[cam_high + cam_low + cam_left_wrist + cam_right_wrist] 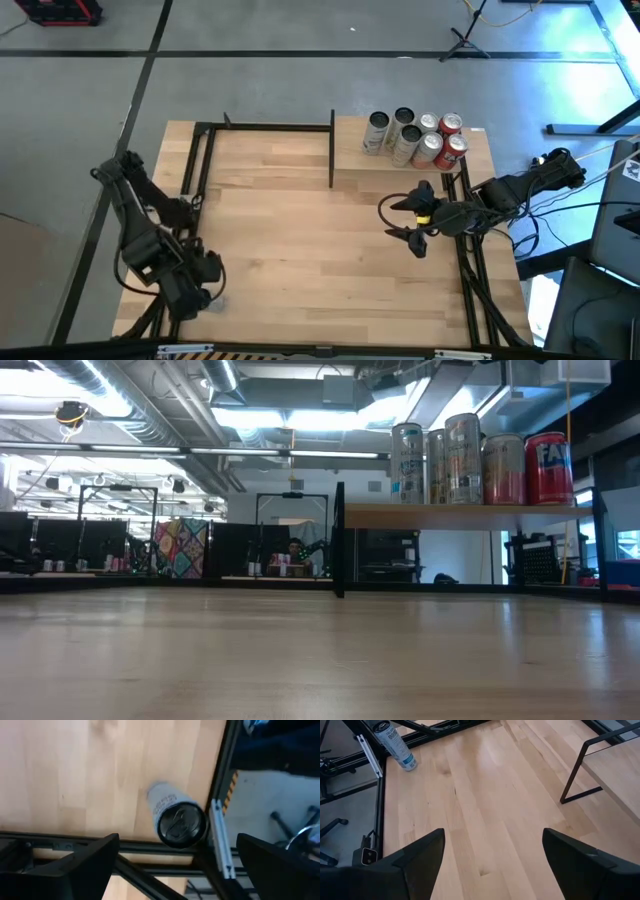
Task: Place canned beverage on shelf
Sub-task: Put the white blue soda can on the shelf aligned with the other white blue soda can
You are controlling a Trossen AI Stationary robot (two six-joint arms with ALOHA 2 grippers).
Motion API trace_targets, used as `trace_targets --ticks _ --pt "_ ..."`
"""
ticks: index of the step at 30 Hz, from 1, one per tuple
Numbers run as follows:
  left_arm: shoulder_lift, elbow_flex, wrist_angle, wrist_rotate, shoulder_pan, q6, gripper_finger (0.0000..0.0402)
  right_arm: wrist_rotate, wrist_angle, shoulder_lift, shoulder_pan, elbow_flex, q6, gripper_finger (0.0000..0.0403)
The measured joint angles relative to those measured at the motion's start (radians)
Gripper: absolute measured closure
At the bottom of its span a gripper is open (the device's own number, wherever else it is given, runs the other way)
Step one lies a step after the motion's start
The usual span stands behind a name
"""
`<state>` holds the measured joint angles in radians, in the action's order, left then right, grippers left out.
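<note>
The left gripper hangs directly over a silver can at the table's 7 o'clock corner, fingers spread wide well above the can top, touching nothing. The can stands upright beside the black frame rail. The right gripper, at 3 o'clock, is also spread wide and empty. The shelf at 1 o'clock carries seven cans; its black post stands between them and the table's middle.
</note>
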<state>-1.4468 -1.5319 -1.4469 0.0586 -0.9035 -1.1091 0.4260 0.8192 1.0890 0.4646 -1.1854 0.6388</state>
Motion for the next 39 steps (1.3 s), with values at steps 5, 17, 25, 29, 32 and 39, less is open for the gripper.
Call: trace_targets --ticks 5,17,25,29,32,39 --pt "-0.018 0.065 0.018 0.015 -0.017 0.027 0.0010 0.000 0.000 0.000 0.000 0.000 0.006 0.0078" --pt "-0.047 0.123 0.105 0.030 -0.023 -0.015 0.0010 0.000 -0.001 0.000 0.000 0.000 0.007 0.0078" --pt "-0.053 0.133 0.120 -0.028 -0.076 -0.011 0.0010 0.000 0.000 0.000 0.000 0.000 0.004 0.0078" --pt "-0.053 0.175 0.155 -0.012 -0.084 -0.050 0.0010 0.001 0.000 0.000 0.000 0.000 -0.015 0.0078" --pt "-0.053 0.212 0.196 0.006 -0.086 -0.079 0.0010 0.001 0.000 0.000 0.000 0.000 -0.016 0.0078" --pt "-0.053 0.302 0.229 0.073 -0.090 -0.122 0.0010 0.001 0.000 0.000 0.000 0.000 -0.019 0.0078"
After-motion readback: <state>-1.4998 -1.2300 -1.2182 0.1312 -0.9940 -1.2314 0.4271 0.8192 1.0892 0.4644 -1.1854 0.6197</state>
